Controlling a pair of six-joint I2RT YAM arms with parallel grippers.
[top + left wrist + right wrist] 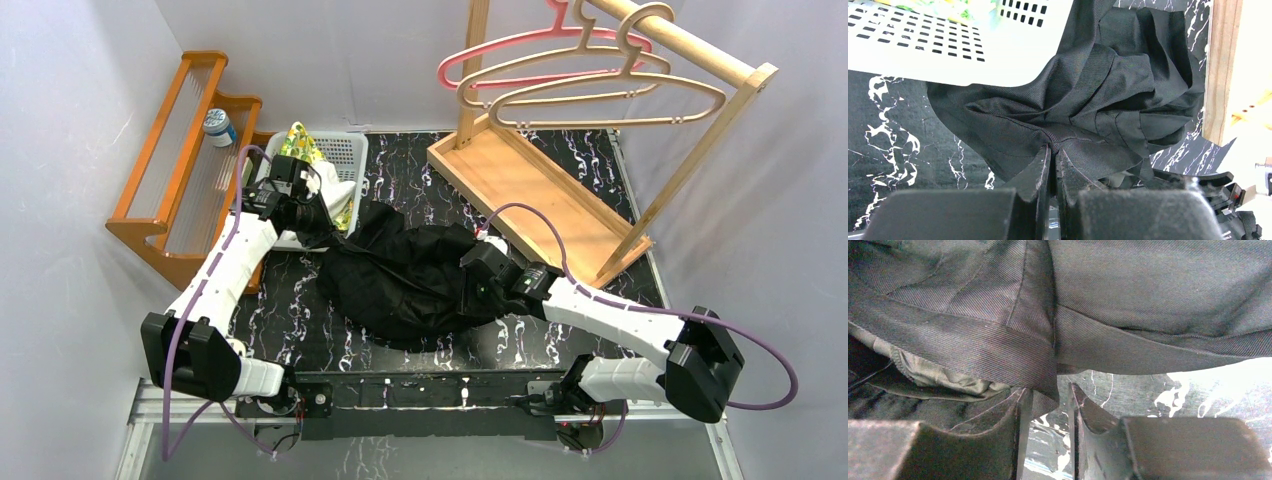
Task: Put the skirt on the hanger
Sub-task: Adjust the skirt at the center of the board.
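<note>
1. Skirt [410, 275] lies crumpled on the counter [290, 310], between the white basket [345, 150] and the wooden rack base [530, 190]; one end touches the basket; none of it is on a hanger yet.
2. Left jaws are pressed together on a fold of the fabric close to the basket; the pinch looks firm.
3. Right jaws stand half apart, astride the edge of the stitched waistband [1128, 347]; only a corner of it dips into the gap, so they hold nothing; taking this second hold is, I judge, the step in hand.
4. To do it well, push further onto the band so both layers sit deep in the gap before shutting; a corner-only pinch may slip under the cloth's weight.
5. Both holds belong on the waistband, well apart, so the skirt hangs open when raised; whether the left hold is on the band I cannot tell.
6. Hangers [600, 122] on the rail are well apart from the skirt; lift clear of the basket rim and rack base to avoid snagging.
</note>
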